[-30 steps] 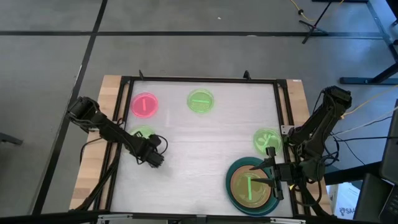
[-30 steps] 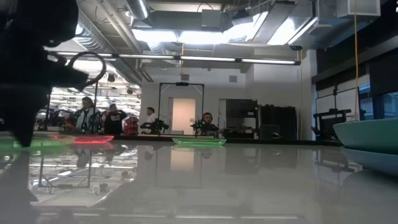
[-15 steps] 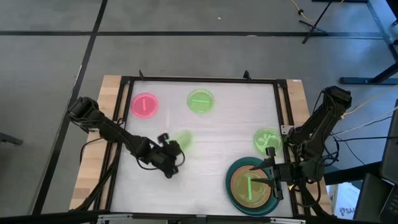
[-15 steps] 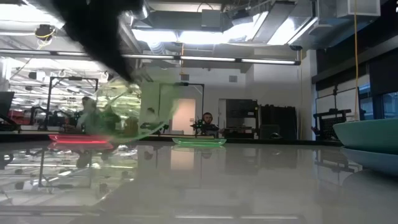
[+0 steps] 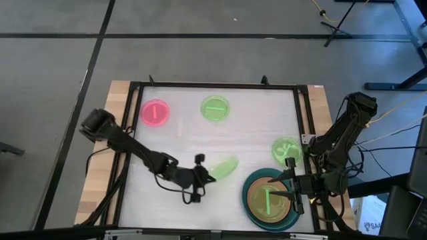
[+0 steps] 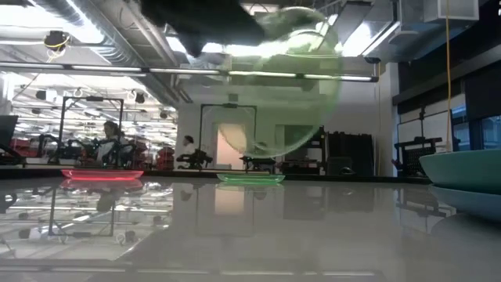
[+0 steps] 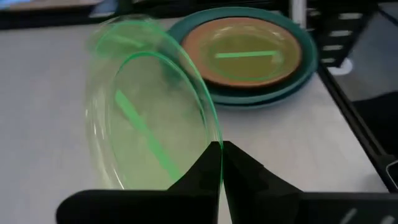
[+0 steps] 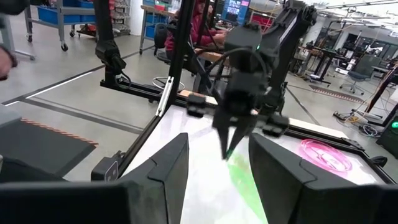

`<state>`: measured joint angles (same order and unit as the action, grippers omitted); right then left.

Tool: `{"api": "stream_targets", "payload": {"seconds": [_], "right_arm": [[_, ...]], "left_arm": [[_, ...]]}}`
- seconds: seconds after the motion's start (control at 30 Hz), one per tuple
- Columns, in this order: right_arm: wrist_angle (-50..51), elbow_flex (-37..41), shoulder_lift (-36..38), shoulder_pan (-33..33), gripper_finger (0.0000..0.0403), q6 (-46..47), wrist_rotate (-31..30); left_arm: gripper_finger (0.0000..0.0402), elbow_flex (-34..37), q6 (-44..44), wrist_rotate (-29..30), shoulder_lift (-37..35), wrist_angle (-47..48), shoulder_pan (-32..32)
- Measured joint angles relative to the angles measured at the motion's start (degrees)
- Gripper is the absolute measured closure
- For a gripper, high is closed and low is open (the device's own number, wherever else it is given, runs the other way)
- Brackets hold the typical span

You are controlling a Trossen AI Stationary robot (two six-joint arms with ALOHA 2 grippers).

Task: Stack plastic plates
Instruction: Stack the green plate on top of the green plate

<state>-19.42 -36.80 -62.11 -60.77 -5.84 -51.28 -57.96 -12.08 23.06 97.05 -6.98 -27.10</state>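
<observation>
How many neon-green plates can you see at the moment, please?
4: one in the left gripper above mid-table, one at the far edge, one near the right edge, one topping the stack.

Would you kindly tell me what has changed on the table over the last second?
The left gripper, shut on a small green plate, lifted it from the table's left side and carried it toward the teal-and-orange stack. The right gripper stayed open over that stack; the other plates did not move.

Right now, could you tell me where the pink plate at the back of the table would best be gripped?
Probably at the pink plate's raised rim, pinching it from the side. It lies flat on the table, so only the thin edge offers a hold. The left tool holds a green plate the same way.
</observation>
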Motion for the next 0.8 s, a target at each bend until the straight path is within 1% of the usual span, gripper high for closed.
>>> {"api": "stream_targets", "payload": {"seconds": [0.13,0.23,0.47,0.63,0.73,0.8], "right_arm": [[-0.05,0.00,0.00,0.00,0.0242,-0.01,0.00],[-0.09,0.00,0.00,0.00,0.0242,-0.01,0.03],[-0.13,0.00,0.00,0.00,0.0242,-0.01,0.03],[-0.05,0.00,0.00,0.04,0.0242,-0.03,0.08],[-0.09,0.00,0.00,0.04,0.0242,0.03,0.08],[-0.09,0.00,0.00,0.04,0.0242,0.06,0.11]], "left_arm": [[0.0395,-3.52,6.16,-1.59,6.43,-6.62,0.20],[0.0395,-9.36,11.77,-2.27,11.56,-7.85,0.20],[0.0395,-25.61,24.30,-7.75,23.61,-7.67,0.09],[0.0395,-34.72,26.84,-11.27,30.49,-7.72,0.55],[0.0395,-38.23,26.65,-11.42,33.64,-7.46,1.27],[0.0395,-39.63,26.38,-12.57,35.05,-7.53,1.65]]}}
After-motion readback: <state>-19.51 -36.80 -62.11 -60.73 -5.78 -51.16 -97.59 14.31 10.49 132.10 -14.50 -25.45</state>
